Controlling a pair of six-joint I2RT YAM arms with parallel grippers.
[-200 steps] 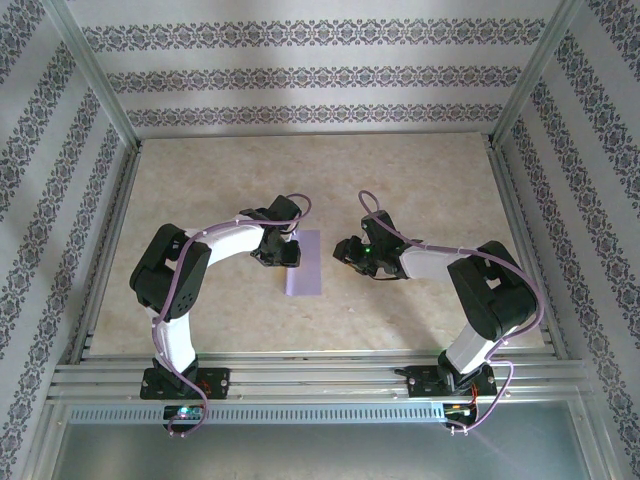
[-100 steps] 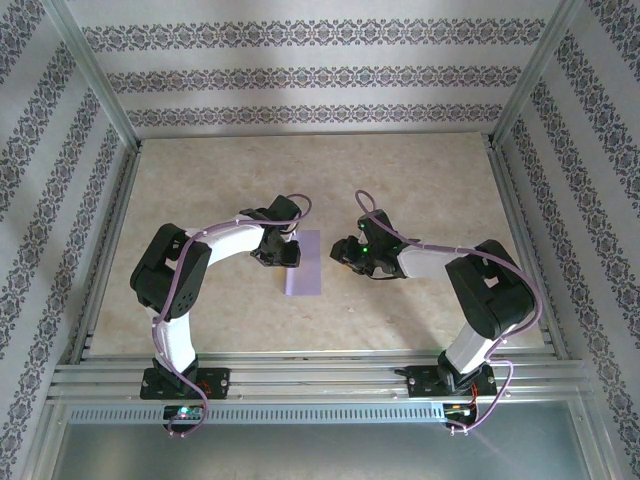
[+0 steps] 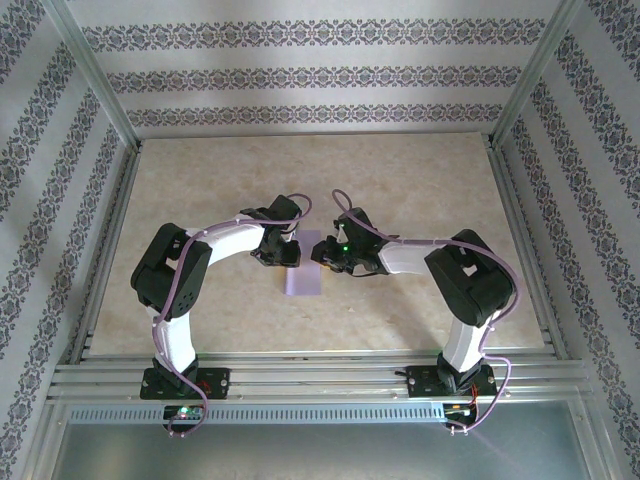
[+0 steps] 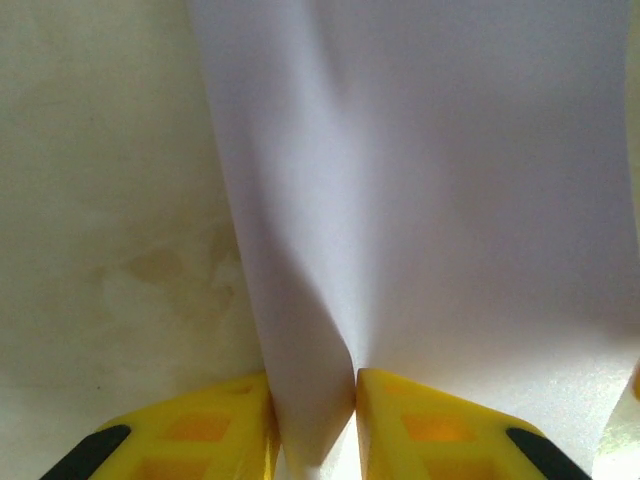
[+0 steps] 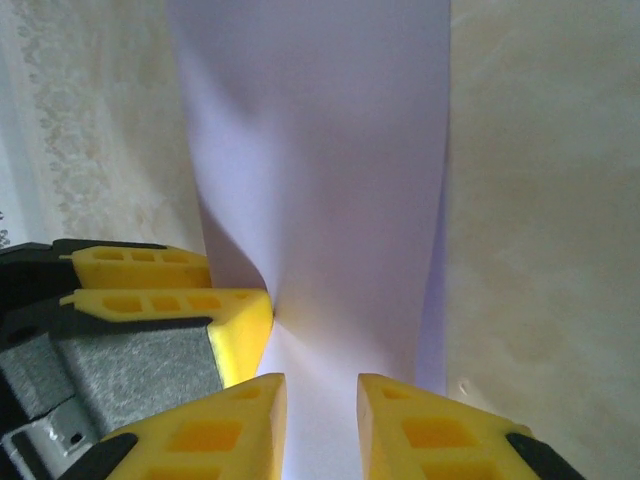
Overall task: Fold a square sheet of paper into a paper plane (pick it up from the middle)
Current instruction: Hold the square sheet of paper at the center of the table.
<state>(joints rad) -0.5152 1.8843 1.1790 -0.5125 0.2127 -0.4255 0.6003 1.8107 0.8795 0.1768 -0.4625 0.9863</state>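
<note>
Lying on the pale mottled desk [image 3: 420, 180], the sheet of paper [image 3: 305, 278] shows from above as a narrow lavender strip, longer than it is wide, with the two arms reaching in to it from opposite sides. The left gripper [image 3: 288, 252] sits at the sheet's left edge, toward its far half, and the right gripper [image 3: 322, 256] sits at the sheet's right edge, directly across from it, so the sheet lies between the two. In the left wrist view the yellow left fingers [image 4: 215, 430] stand a little apart at the sheet's curled edge: the paper lies loosely in the gap between them and fans out wide and smooth beyond, with a soft shadowed crease running away from the gap. In the right wrist view the yellow right fingers [image 5: 430, 425] stand a little apart with lavender paper running into the gap. Whether they press on it cannot be told. In that same view the other gripper's yellow tips touch the sheet's edge, where the paper bows inward in a gentle curve.
</note>
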